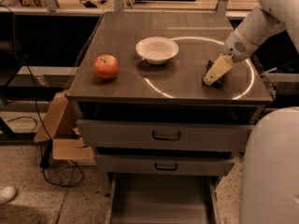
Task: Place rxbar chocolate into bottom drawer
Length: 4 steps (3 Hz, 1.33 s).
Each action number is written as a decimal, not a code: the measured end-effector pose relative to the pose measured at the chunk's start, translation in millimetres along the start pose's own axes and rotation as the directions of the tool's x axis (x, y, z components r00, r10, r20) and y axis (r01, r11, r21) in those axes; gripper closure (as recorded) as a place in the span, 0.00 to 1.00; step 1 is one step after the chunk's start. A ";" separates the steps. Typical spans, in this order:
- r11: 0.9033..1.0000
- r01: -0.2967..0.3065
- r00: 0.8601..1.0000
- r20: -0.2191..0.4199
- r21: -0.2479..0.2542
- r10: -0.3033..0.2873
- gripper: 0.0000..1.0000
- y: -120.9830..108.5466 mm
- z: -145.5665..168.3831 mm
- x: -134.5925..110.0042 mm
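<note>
Gripper [216,73] is down on the right side of the cabinet top [187,85], right over the rxbar [220,81]. Only a dark sliver of the bar is seen under it, lying flat on the top. Whether the gripper is open or closed on the bar can't be told from this view, so a grasp isn't confirmed.

Risks from here:
- Bar is thin and flat. If it's caught only by an edge, it could be slipped out on lift, or pushed along the top instead of picked.
- It lies near the right and front edges, so a shove could send it off the top onto the floor.
- Bottom drawer [161,202] is pulled out, low, under two upper drawers [163,135]. The arm has to be brought out past the front edge and well down; the top's lip or the drawer handles could be clipped on the way.
- If the bar is released too high or too far forward, the tray could be missed or the bar could bounce out.

Apple [106,66] and bowl [157,49] are well apart to the left; contact is judged unlikely.
</note>
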<state>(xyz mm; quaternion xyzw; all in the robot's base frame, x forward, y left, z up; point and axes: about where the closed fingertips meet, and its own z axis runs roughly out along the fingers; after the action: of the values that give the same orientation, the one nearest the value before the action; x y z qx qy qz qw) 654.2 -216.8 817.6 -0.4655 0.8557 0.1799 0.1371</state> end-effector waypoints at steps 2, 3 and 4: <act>1.000 0.000 1.000 0.000 0.000 0.000 0.88 0.0 0.0 0.0; 1.000 0.000 1.000 0.000 0.000 0.000 1.00 0.0 -0.1 -0.1; 1.000 0.000 1.000 0.000 0.000 0.000 1.00 2.1 -10.5 -4.7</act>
<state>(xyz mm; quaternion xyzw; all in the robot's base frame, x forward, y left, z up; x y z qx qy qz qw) 654.2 -216.8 829.3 -0.4654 0.8557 0.1798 0.1372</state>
